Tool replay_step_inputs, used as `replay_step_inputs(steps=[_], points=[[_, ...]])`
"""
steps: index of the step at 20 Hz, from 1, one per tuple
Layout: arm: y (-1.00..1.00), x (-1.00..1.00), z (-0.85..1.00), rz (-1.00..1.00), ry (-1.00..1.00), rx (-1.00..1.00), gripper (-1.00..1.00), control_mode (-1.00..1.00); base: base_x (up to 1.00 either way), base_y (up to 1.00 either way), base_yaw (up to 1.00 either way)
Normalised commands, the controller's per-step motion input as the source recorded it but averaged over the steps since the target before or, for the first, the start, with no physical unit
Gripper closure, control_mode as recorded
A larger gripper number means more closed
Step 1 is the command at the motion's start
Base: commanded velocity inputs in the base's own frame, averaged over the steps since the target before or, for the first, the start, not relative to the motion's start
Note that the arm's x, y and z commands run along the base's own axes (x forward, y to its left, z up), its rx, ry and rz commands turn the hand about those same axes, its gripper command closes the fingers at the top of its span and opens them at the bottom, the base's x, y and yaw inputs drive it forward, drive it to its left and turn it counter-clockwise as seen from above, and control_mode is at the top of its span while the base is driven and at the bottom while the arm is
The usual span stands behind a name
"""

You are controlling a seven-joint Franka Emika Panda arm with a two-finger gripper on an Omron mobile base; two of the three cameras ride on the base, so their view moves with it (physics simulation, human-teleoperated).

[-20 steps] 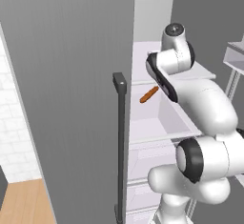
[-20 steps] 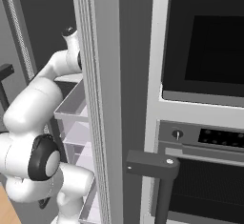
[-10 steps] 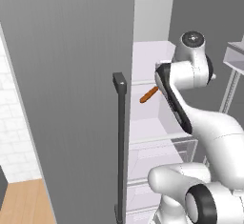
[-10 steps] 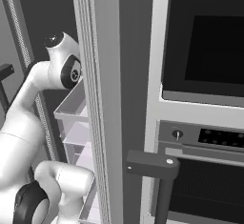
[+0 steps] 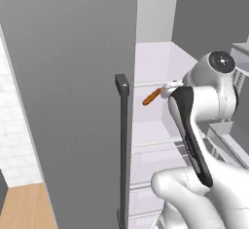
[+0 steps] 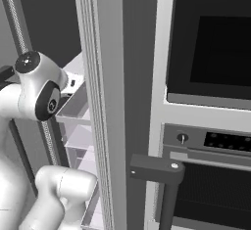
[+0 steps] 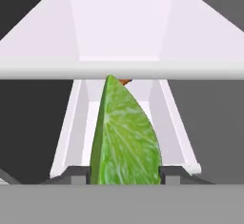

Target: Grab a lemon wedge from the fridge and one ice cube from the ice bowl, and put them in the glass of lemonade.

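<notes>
At the bottom center of the hand view the gripper (image 7: 125, 174) holds the lemon wedge (image 7: 125, 137) upright between its 2 fingertips, facing the fridge (image 7: 119, 37) shelves.

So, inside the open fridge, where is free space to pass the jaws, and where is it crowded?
Free: the white shelf below the orange stick-shaped food, bordered by the fridge door edge and the arm. Also the bright compartment above the shelf lip in the hand view. Crowded: between the jaws, where the lemon wedge fills the gap.
</notes>
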Motion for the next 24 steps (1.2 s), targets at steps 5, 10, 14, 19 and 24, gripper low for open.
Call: replay_step_inputs(steps=[5, 10, 14, 19, 24], points=[[0.11, -0.86, 0.00, 0.16, -0.01, 0.00, 1.00, -1.00, 0.00, 0.00, 0.00], [0.00, -0.70, -0.01, 0.10, -0.01, 0.00, 1.00, 1.00, -0.20, 0.00, 0.02], [0.00, 0.00, 0.00, 0.00, 0.00, 0.00, 1.00, 1.00, -1.00, 0.00, 0.08], [0.00, 0.00, 0.00, 0.00, 0.00, 0.00, 1.00, 1.00, -1.00, 0.02, 0.01], [0.00, 0.00, 0.00, 0.00, 0.00, 0.00, 1.00, 1.00, -0.83, -0.29, 0.00]])
